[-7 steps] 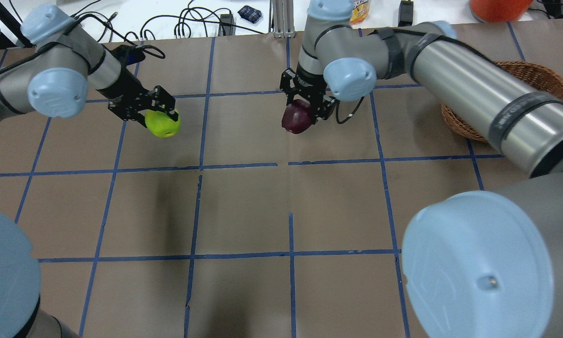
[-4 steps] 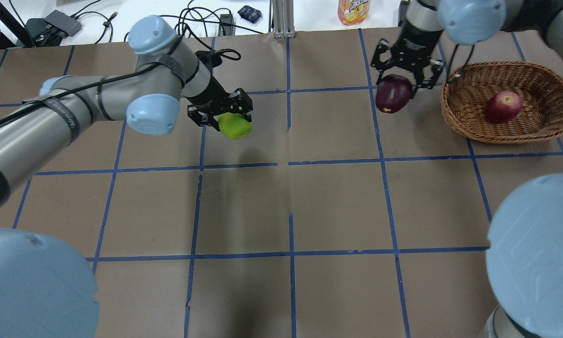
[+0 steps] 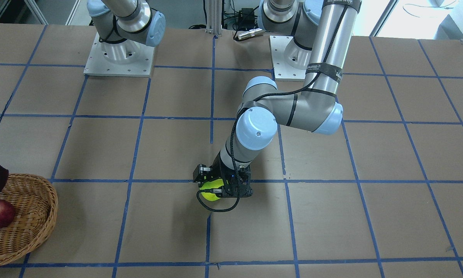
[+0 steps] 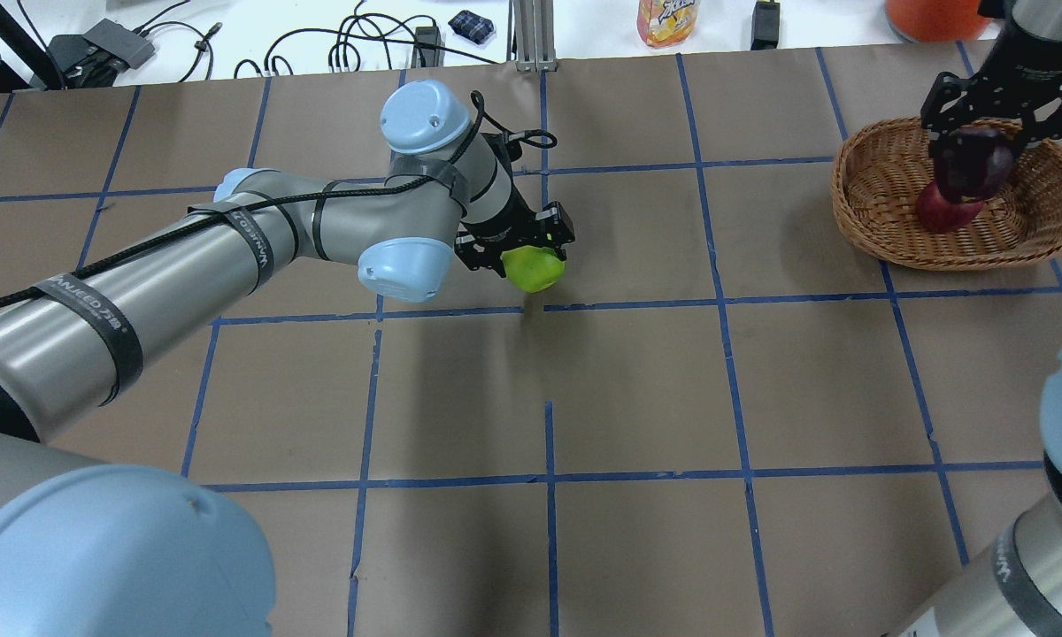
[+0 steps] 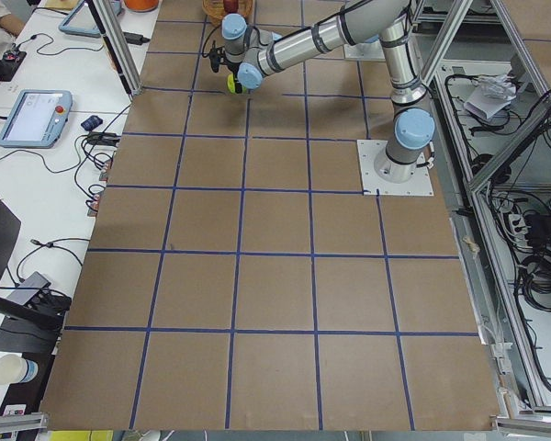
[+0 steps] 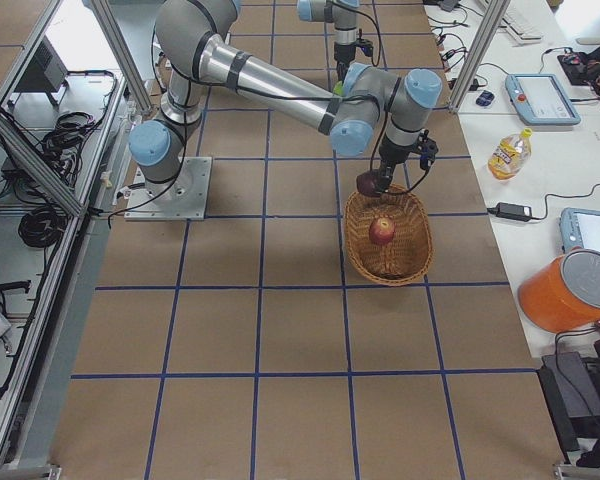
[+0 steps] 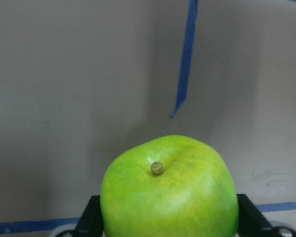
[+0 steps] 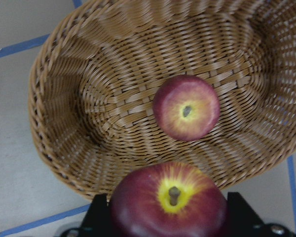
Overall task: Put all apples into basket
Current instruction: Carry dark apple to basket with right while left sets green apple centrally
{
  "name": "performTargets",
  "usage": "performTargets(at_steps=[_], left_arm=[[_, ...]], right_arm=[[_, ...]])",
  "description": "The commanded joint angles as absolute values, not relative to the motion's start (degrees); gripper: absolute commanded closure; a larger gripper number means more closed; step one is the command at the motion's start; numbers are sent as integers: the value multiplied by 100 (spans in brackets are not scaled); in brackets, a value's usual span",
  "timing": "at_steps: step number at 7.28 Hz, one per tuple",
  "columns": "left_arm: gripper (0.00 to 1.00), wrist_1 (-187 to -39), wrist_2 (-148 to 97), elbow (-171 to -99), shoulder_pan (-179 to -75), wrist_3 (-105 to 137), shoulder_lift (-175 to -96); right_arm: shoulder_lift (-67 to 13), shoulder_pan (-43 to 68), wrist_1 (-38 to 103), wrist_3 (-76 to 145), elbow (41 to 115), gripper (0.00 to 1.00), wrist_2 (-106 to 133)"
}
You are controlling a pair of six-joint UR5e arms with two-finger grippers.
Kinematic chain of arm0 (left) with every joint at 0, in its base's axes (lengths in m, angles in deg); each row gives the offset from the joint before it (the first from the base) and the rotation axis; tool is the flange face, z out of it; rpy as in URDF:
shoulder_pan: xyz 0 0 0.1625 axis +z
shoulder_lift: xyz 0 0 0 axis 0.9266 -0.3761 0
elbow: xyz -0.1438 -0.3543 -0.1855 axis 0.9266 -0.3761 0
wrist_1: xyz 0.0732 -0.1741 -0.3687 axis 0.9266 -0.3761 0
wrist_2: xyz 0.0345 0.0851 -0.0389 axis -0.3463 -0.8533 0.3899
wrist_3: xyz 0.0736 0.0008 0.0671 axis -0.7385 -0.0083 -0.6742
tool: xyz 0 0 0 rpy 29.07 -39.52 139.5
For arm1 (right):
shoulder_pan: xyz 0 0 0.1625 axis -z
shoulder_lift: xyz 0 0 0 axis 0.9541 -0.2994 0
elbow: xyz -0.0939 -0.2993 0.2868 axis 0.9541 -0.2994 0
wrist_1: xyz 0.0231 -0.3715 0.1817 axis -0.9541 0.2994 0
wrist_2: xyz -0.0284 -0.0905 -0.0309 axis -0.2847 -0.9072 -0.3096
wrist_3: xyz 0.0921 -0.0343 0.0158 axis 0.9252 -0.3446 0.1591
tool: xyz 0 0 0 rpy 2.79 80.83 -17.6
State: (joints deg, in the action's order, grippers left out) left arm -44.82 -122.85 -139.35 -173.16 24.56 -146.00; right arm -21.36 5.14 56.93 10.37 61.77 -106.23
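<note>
My left gripper is shut on the lime green apple and holds it above the table's middle, near a blue tape crossing. The green apple fills the left wrist view and shows in the front view. My right gripper is shut on the dark maroon apple and holds it above the wicker basket at the far right. The red apple lies inside the basket. In the right wrist view the maroon apple hangs over the basket's near rim, with the red apple below.
The table is brown paper with a blue tape grid. An orange drink bottle, cables and an orange container sit beyond the table's far edge. The basket stands near the table's right end.
Both arms moved to the right. The right gripper carried the maroon apple from the table's middle to above the basket. The left gripper carried the green apple to the table's middle.
</note>
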Motion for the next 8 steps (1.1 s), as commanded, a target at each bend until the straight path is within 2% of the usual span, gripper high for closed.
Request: performTargets(at_steps=[1, 3, 5, 6, 7, 8], left_arm=[[0, -4559, -12537, -13658, -17373, 2792, -14332], [0, -5765, -12643, -13140, -17094, 2345, -13735], [0, -7591, -12817, -12175, -16628, 1416, -13032], [0, -8663, -13201, -12005, -16469, 1237, -12698], [0, -9152, -13545, -11995, -16146, 895, -12460], [0, -9287, -13505, -12038, -15707, -30, -12388]], right_arm=[[-1884, 736, 6501, 328, 6180, 100, -10684], [-1498, 1042, 7477, -448, 6163, 100, -10675], [-1330, 1097, 7762, -337, 6162, 100, -10693], [-1172, 1097, 7928, 91, 6163, 100, -10614], [-1084, 1097, 8495, 278, 6223, 73, -10614], [-1057, 1097, 8622, 193, 6259, 21, -10648]])
